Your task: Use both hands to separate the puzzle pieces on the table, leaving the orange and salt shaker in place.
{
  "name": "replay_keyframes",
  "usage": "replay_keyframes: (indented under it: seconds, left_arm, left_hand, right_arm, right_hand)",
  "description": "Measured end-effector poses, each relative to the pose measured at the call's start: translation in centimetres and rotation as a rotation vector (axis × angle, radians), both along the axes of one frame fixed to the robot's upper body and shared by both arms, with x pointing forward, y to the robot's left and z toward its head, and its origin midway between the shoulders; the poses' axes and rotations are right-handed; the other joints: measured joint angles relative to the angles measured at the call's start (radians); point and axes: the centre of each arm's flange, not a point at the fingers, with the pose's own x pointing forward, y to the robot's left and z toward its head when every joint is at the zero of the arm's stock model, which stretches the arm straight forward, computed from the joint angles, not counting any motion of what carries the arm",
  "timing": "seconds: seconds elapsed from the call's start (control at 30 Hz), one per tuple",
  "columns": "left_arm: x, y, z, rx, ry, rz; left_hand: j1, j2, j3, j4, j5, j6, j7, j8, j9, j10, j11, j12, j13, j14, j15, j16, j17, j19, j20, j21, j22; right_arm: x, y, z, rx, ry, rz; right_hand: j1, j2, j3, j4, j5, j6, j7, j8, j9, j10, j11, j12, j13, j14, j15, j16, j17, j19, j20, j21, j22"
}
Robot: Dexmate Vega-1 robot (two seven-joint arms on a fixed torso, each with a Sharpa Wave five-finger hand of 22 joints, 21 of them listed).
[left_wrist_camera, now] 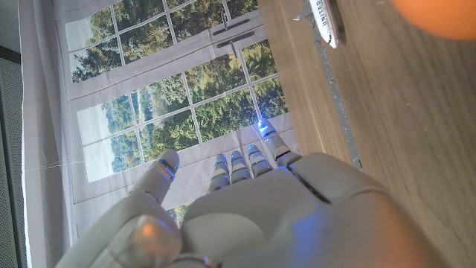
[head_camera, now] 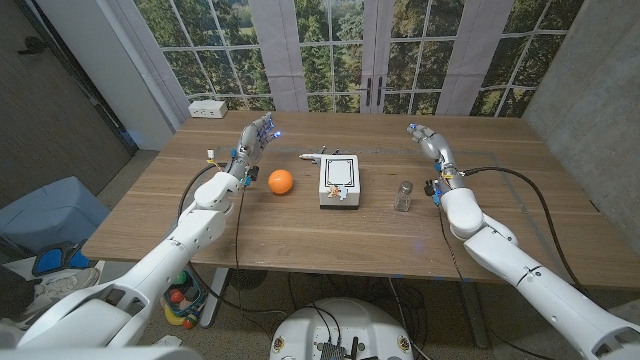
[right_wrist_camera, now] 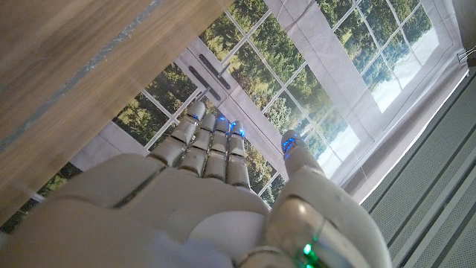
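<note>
Both my hands are up over the table, fingers straight and a bit apart, holding nothing: my left hand (head_camera: 254, 138) by the orange (head_camera: 280, 181), my right hand (head_camera: 428, 139) behind the salt shaker (head_camera: 403, 196). Between the orange and shaker sits the white box, with 1 small airplane piece (head_camera: 312, 158) just beside its far left corner.
</note>
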Motion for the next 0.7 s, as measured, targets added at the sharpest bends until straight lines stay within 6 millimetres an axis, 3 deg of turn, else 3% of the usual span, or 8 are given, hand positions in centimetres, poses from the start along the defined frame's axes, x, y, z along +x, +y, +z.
replay_keyframes:
  seconds: [0.4,0.7]
  left_arm:
    - [-0.4,-0.2,-0.1,0.012,-0.005,-0.005]
    - [-0.5,-0.2,-0.2,0.016,-0.004,-0.008]
  left_hand:
    - [0.0,0.0,0.0,0.0,0.0,0.0,0.0,0.0,0.0,0.002,-0.002,0.0,0.0,0.0,0.0,0.0,0.0,0.006,0.006,-0.008,0.0]
    - [0.0,0.0,0.0,0.0,0.0,0.0,0.0,0.0,0.0,0.002,-0.002,0.0,0.0,0.0,0.0,0.0,0.0,0.011,0.0,-0.015,0.0]
  right_arm:
    - [-2.3,0.6,-0.9,-0.088,-0.051,-0.107]
    - [-3.9,1.0,-1.4,-0.146,-0.092,-0.191]
  right_hand:
    - [0.002,-0.002,0.0,-0.008,0.008,0.018,-0.007,0.0,0.0,0.016,-0.005,0.008,0.008,0.01,-0.004,0.007,0.005,0.0,0.0,0.0,0.0]
    - [0.021,0.004,-0.003,-0.017,0.01,0.036,-0.02,0.006,0.0,0.04,-0.015,0.019,0.014,0.028,-0.002,0.022,0.005,0.025,0.012,0.006,0.0]
